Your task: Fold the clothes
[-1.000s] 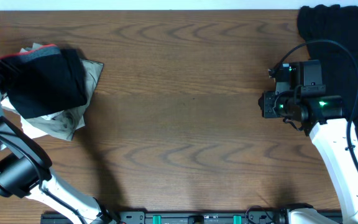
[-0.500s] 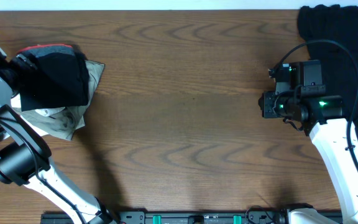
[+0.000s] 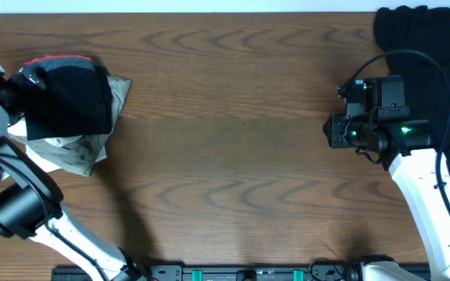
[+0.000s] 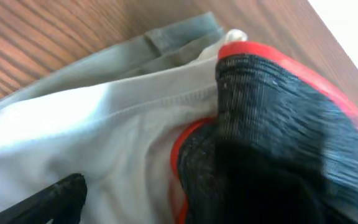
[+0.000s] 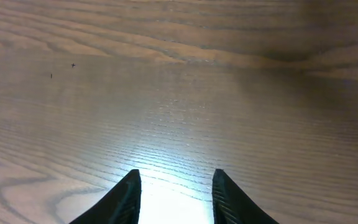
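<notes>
Pointing toward far edge (image 3: 209, 12): leggings (image 3: 69, 101) waistband (image 3: 53, 61)

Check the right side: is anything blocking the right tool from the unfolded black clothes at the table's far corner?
Nothing visible does. The right tool hangs open over bare table, pointing away from the black clothes, which lie just behind it, partly under its own arm and cable.

Middle of the worktop (image 3: 233, 117) reads bare wood to me, side to side, so free passage there. Left end is blocked by dark leggings (image 3: 69, 97) stacked on a pale garment (image 3: 92, 152) (my left arm (image 3: 14, 207) sits right against the stack). Far right corner: black clothes (image 3: 412, 31), partly under the right arm (image 3: 432, 195).
</notes>
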Motion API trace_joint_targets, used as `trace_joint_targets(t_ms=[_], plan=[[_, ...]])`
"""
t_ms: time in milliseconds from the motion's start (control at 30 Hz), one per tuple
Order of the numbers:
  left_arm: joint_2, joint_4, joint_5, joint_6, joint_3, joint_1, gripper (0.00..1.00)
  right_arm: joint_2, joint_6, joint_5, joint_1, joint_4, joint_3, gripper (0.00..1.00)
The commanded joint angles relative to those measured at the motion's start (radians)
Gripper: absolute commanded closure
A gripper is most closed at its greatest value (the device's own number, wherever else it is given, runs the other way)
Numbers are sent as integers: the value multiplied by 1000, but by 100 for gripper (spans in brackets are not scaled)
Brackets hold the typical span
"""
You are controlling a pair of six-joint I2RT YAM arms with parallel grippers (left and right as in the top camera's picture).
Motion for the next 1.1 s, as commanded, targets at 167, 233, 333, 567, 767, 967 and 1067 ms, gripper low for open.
trace_joint_targets(t_ms=[167,233,333,567,767,967,1067], plan=[[-303,9,-136,23,6,14,2,-10,-2,6,-9,-1,8,59],[-334,9,3,22,6,9,2,-10,-2,6,-9,3,8,60],[-339,8,226,2,5,-3,2,-10,-2,6,-9,2,8,60],[-186,18,307,-150,-18,-8,2,-10,-2,6,-9,-12,8,61],[44,2,402,-142,-18,-6,2,-10,-2,6,-9,-12,8,61],[181,-38,402,-138,-18,4,2,-10,-2,6,-9,-12,8,61],[177,-39,401,-130,-18,9,2,-10,-3,6,-9,-11,8,60]])
